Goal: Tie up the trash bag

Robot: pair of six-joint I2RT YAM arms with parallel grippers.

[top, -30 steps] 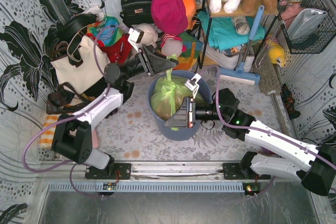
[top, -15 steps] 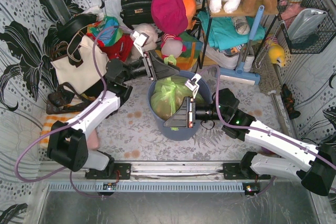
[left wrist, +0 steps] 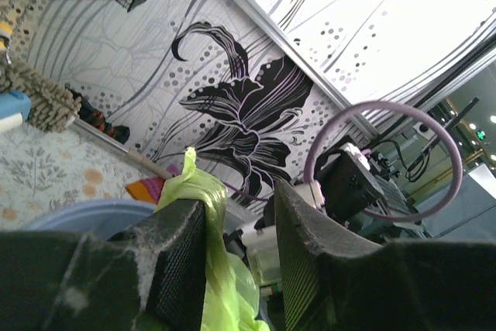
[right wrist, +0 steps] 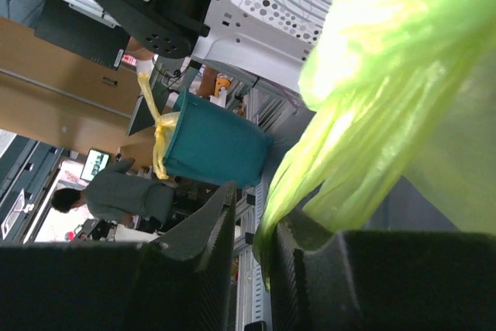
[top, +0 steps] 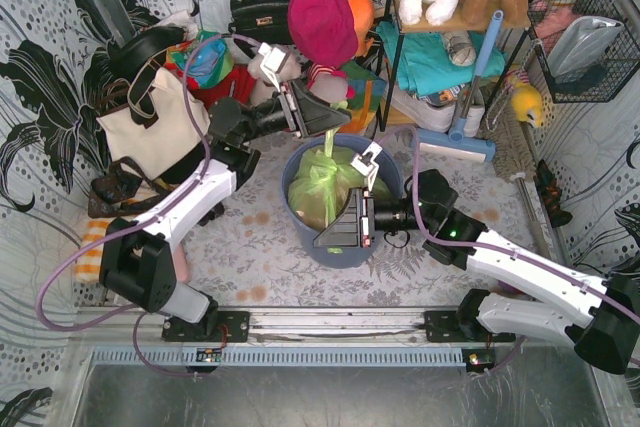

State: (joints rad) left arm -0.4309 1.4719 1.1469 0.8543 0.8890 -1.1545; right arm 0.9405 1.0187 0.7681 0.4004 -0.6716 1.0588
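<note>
Thin translucent lime-green plastic trash bag (top: 320, 189) sits inside the round blue-grey bin (top: 302, 244). Right pincer (right wrist: 252, 218) is clamped on one handle strip (right wrist: 310, 191); left pincer (left wrist: 240, 191), jaws apart, straddles another above the bin. We judge that loose strip may slip out

The left arm (top: 195, 202) and right arm (top: 520, 262) share white links, black joints, ribbed black fingers (left wrist: 178, 261) and looping purple cables (left wrist: 380, 104).

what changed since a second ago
The left gripper shifted slightly right and back, with the trash bag's handle strip loose above the bin; the strip runs between its parted fingers. The right gripper stayed shut on the other strip at the bin's near rim. Bin unmoved.
</note>
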